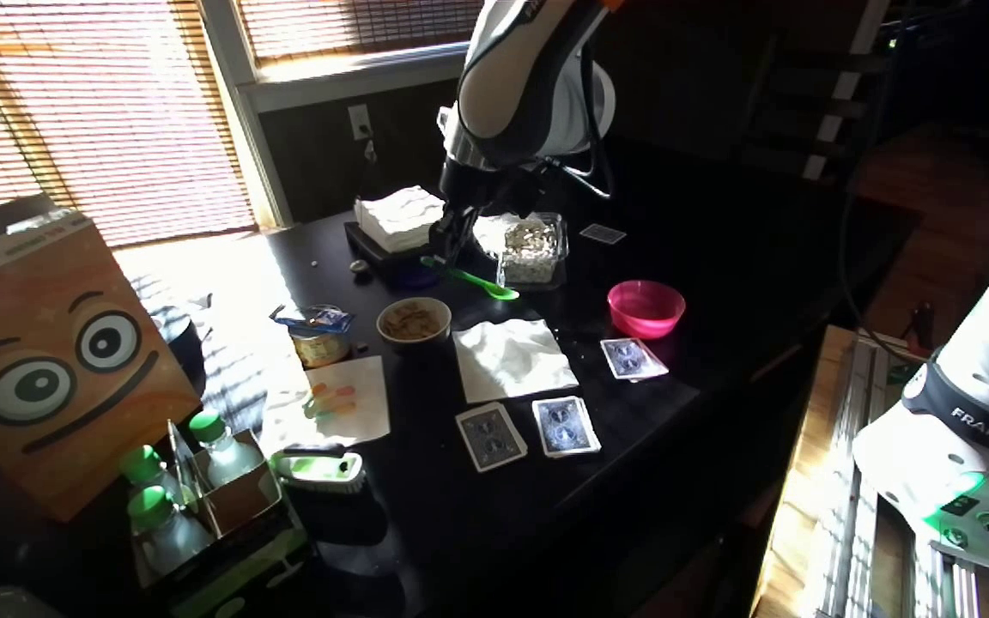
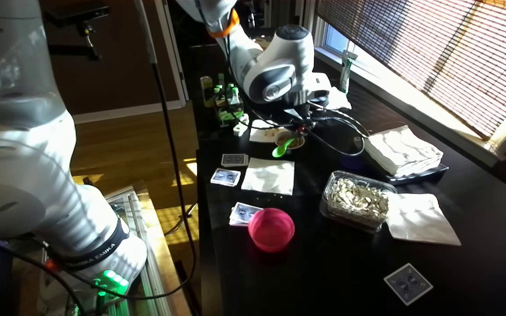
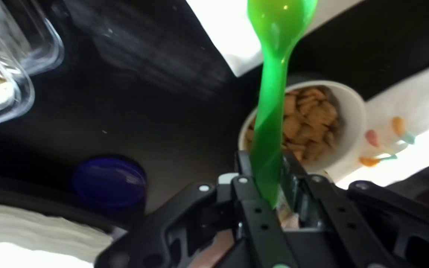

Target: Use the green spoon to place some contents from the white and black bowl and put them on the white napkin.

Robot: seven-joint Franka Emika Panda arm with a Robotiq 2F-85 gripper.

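One green spoon point(image 3: 274, 82), aslant in fingers point(image 3: 293, 170), scoop point(image 3: 282, 20) toward white napkin point(image 1: 513, 359)

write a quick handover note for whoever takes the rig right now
Tool: closed on the handle of the green spoon, raised.
White napkin: spread out beside the playing cards.
Source: can't tell whether the white bowl of brown pieces or the clear tub of pale pieces is meant.
Done: spoon gripped; no contents visible on spoon or napkin.
Left: scoop, carry to the napkin, tip out.

green spoon point(image 3: 272, 85) | white napkin point(image 1: 513, 360) | pink bowl point(image 2: 271, 230) | blue-and-white patterned playing cards point(image 1: 565, 427)
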